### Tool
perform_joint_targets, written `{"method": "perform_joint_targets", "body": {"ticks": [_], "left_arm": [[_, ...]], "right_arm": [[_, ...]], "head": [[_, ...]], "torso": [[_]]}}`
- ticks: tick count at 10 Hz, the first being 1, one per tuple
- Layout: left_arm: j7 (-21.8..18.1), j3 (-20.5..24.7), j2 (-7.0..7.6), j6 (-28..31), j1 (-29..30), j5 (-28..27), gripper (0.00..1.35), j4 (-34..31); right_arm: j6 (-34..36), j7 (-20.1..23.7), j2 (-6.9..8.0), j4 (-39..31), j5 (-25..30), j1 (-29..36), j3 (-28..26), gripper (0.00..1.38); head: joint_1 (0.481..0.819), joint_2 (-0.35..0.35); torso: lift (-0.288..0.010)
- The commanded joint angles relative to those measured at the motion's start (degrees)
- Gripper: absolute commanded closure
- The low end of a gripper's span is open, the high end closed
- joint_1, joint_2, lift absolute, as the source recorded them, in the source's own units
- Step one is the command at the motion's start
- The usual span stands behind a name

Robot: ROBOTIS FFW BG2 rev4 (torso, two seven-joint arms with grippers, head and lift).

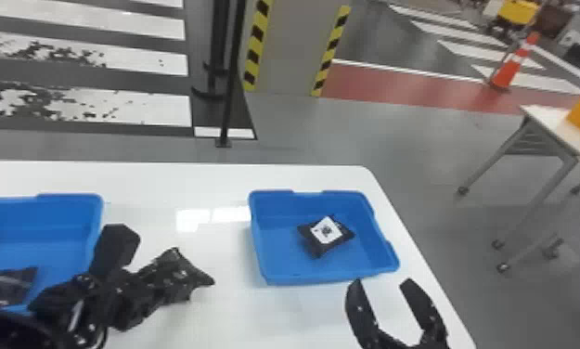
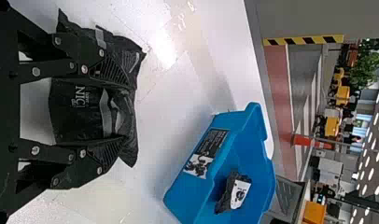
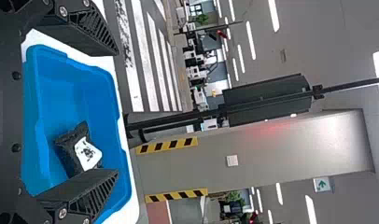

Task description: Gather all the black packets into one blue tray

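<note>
My left gripper (image 1: 127, 281) is over the white table between two blue trays, closing on a black packet (image 1: 178, 274). In the left wrist view that packet (image 2: 78, 109) bulges out past both fingers of the left gripper (image 2: 127, 110). A black packet with a white label (image 1: 319, 246) lies in the right blue tray (image 1: 330, 275). Dark packets (image 1: 5, 284) rest in the left blue tray (image 1: 68, 204), partly hidden by the arm. Just on the near side of the right tray, my right gripper (image 1: 382, 284) stands open; the right wrist view has the gripper (image 3: 115, 113) with nothing between its fingers.
The white table (image 1: 223, 183) ends in a rounded corner beyond the right tray. A black pole (image 1: 230, 93) and a grey pillar (image 1: 293, 51) stand on the floor behind it. Off to the right are another table (image 1: 541, 116) and an orange cone (image 1: 511, 67).
</note>
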Motion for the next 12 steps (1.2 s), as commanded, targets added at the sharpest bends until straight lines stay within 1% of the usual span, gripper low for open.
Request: {"method": "perform_joint_targets", "body": {"ticks": [1, 2, 3, 4, 7, 8, 9, 10, 12], "left_arm": [[0.0, 0.6, -0.06, -0.2, 0.4, -1.3, 1.21, 0.0], [-0.1, 1.1, -0.06, -1.9, 0.7, -2.1, 1.21, 0.0], [-0.1, 2.2, -0.06, -5.8, 1.4, -2.5, 1.21, -0.4], [-0.1, 3.2, -0.06, -7.9, 2.2, -3.1, 1.21, -3.1], [-0.7, 9.9, 0.29, -9.3, 7.9, -3.7, 1.21, -18.1], [-1.2, 13.5, 0.2, -8.5, 11.1, -4.7, 1.21, -24.0], [-1.3, 17.2, -0.06, -7.9, 14.5, -5.6, 1.21, -28.5], [-1.9, 20.6, -0.06, -8.6, 16.7, -5.6, 1.21, -30.2], [-3.3, 27.5, -0.06, -10.9, 19.1, -6.7, 1.21, -30.2]], "right_arm": [[-0.1, 0.0, -0.02, 0.0, -0.3, 0.1, 0.0, 0.13], [0.0, 0.0, -0.02, 0.2, -0.6, 0.1, 0.0, 0.13], [0.0, 0.0, -0.02, 0.2, -0.8, 0.2, 0.0, 0.13], [-0.1, 0.0, -0.02, 0.2, -0.9, 0.4, 0.0, 0.13], [0.0, 0.0, -0.02, 0.0, -0.9, 0.5, 0.0, 0.13], [0.0, 0.0, -0.02, 0.0, -0.9, 0.5, 0.0, 0.13], [0.0, 0.0, -0.02, 0.0, -0.9, 0.5, 0.0, 0.13], [0.0, 0.0, -0.02, 0.0, -1.0, 0.7, 0.0, 0.13], [0.0, 0.1, -0.02, 0.0, -1.0, 0.7, 0.2, 0.13]], "head": [[0.695, -0.35], [0.695, -0.35], [0.695, -0.35], [0.695, -0.35], [0.695, -0.321], [0.695, -0.312], [0.695, -0.291], [0.695, -0.254], [0.695, -0.17]], "torso": [[-0.11], [-0.11], [-0.11], [-0.11], [-0.11], [-0.11], [-0.11], [-0.11], [-0.11]]}}
